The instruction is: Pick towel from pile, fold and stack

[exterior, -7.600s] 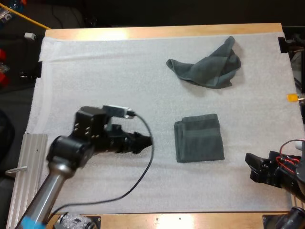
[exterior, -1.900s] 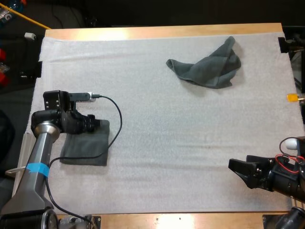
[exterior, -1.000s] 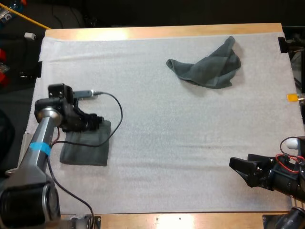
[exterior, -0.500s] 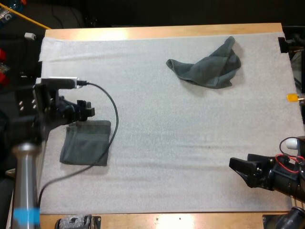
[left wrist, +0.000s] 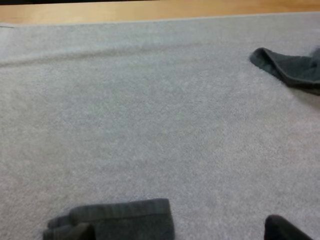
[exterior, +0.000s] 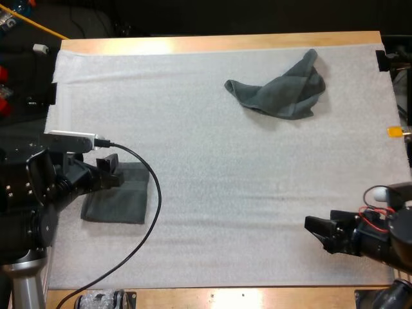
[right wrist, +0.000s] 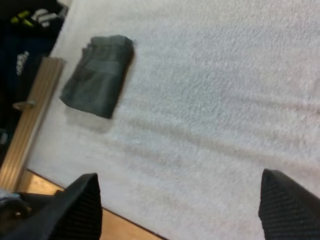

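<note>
A folded dark grey-green towel point(exterior: 119, 201) lies flat at the mat's left side. My left gripper point(exterior: 111, 171) hovers open well above the towel's far edge, holding nothing. In the left wrist view the folded towel point(left wrist: 125, 217) lies below and between the spread fingers of that gripper point(left wrist: 177, 231), with the crumpled towel point(left wrist: 292, 70) far ahead. The crumpled towel point(exterior: 280, 89) sits at the far right of the mat. My right gripper point(exterior: 313, 233) stands open near the front right, empty. From its wrist view the folded towel point(right wrist: 97, 74) lies far beyond the right gripper point(right wrist: 182, 205).
A ribbed metal rail point(right wrist: 27, 125) runs along the mat's left edge beside the folded towel. The white mat point(exterior: 212, 161) is bare between the two towels. The wooden table edge point(exterior: 225, 42) borders the far side.
My left gripper has let go of the folded towel, lifted and moved left. The towel has moved from the middle of the mat to its left side. The right gripper has edged slightly left.
</note>
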